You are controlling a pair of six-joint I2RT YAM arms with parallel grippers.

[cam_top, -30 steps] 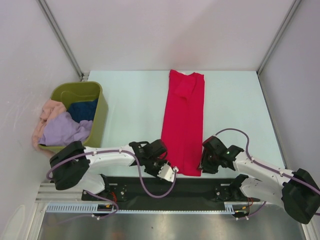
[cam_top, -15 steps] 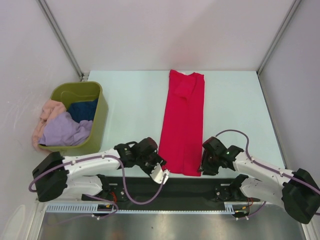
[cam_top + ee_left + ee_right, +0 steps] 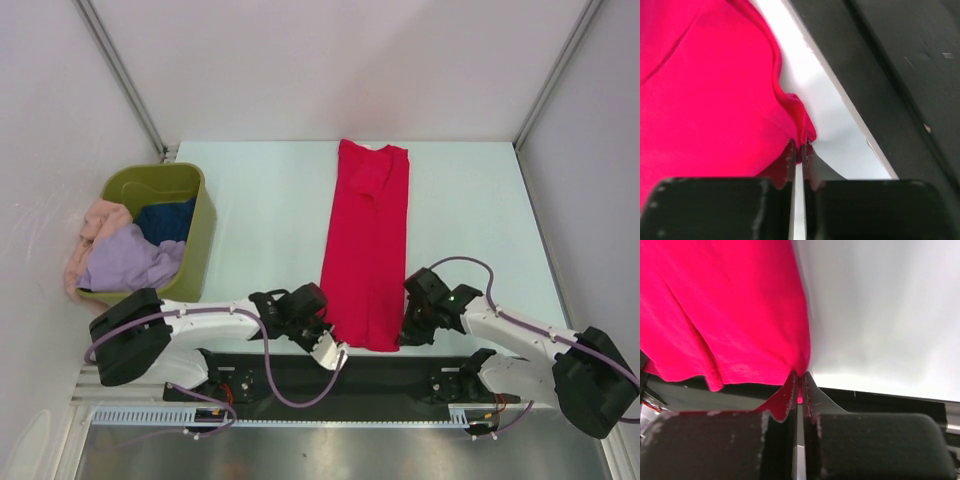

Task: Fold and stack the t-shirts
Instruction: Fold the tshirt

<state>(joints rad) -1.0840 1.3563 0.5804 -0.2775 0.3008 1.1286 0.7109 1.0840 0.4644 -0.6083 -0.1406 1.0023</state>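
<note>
Both arms stretched low, left end effector [image 3: 799, 151] and right end effector [image 3: 799, 381] pinching red t-shirt [image 3: 365, 240] hem corners

- The left arm [image 3: 205, 318] lies low across the lower left of the top view. Its white link stretches rightward from a dark joint housing near the frame's left edge.
- The left gripper [image 3: 333, 338] sits at lower centre. Its fingertips [image 3: 810, 160] are pressed together on a bunched edge of the red t-shirt [image 3: 710, 100].
- The right arm [image 3: 515, 330] reaches leftward from the lower right corner, elbow low.
- The right gripper [image 3: 404, 336] sits right of centre, its fingertips [image 3: 812, 397] clamped on the same garment's corner.
</note>
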